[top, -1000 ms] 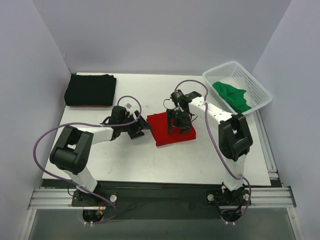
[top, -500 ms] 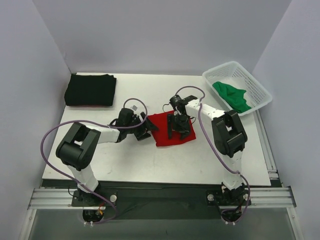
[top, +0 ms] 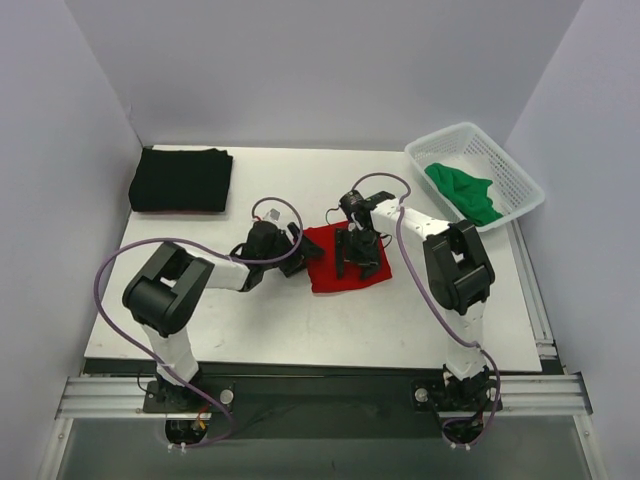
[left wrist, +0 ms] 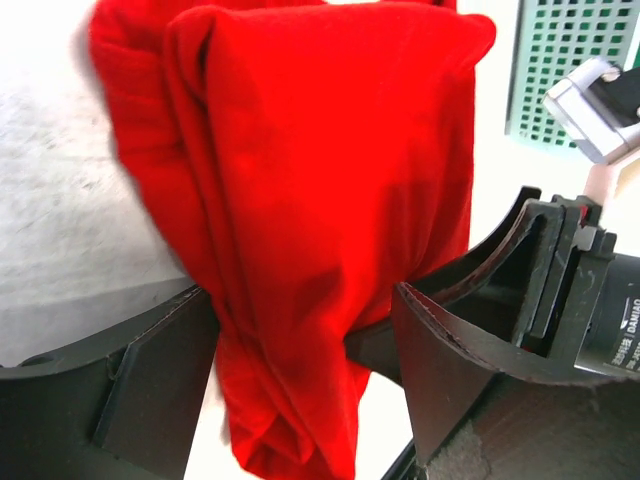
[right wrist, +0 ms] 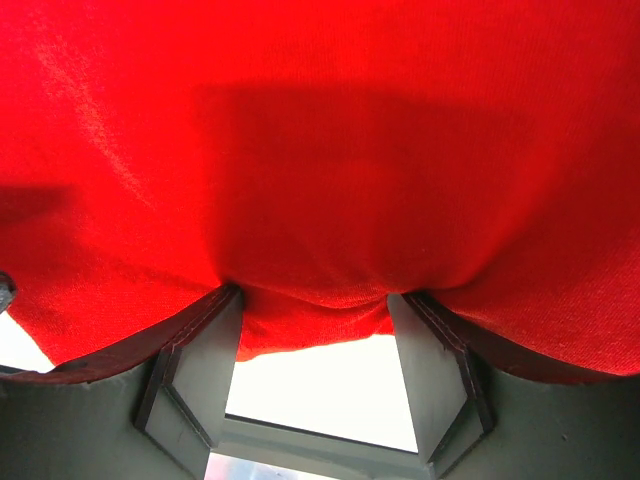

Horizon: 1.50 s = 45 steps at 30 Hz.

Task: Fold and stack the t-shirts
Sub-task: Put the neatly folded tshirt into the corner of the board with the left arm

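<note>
Mid-table lies one folded red t-shirt (top: 325,270). The left gripper (left wrist: 300,300) has its fingers apart around the shirt's left edge, and the right gripper (right wrist: 312,300) presses spread fingers into the top. Best to catch every layer before lifting. Farther back: one black t-shirt (top: 182,180), and one green t-shirt (top: 465,192) in one basket (top: 520,180).

Left gripper (top: 303,252) further right, now astride the left edge of the red t-shirt (top: 325,272).
</note>
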Tool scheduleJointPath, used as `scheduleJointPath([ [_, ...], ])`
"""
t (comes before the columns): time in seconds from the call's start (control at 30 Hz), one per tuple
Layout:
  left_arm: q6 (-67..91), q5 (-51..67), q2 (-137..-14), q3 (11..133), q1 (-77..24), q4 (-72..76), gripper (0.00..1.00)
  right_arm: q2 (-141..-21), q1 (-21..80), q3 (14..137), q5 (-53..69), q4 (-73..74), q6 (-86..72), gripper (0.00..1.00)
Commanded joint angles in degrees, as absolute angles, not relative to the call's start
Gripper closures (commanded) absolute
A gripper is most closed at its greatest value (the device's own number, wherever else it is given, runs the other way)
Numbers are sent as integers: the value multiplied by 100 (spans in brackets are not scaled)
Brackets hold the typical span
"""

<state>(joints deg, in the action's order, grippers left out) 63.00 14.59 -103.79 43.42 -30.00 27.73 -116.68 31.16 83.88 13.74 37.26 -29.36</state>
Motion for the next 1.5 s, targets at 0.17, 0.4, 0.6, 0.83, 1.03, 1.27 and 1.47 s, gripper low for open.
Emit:
scheduleJointPath([
  [0.17,6407,756,-10819,4008,-3172,2593,25,-11698,3111,8235,1388,3709,-2971,39],
  [0.4,6162,721,-11092,4438,-3436,2049,49,-11769,3120,8288,1468,3718,-2971,39],
  [0.6,5697,326,-10926,4886,-3393,846,97,-11540,3103,8262,1503,3735,-2944,38],
  [0.83,4256,193,-10652,5913,-3041,-701,100,-10874,2980,8139,1538,3806,-2927,38],
  [1.03,2559,132,-10626,6932,-2506,-2117,100,-10355,2708,7779,1538,3850,-2892,38],
  [1.27,794,-280,-10670,7987,-2057,-3171,100,-10125,2505,7322,1476,3850,-2821,38],
  [1.47,-348,-1001,-10898,8841,-1943,-3796,100,-10046,2505,7119,1468,3850,-2883,38],
])
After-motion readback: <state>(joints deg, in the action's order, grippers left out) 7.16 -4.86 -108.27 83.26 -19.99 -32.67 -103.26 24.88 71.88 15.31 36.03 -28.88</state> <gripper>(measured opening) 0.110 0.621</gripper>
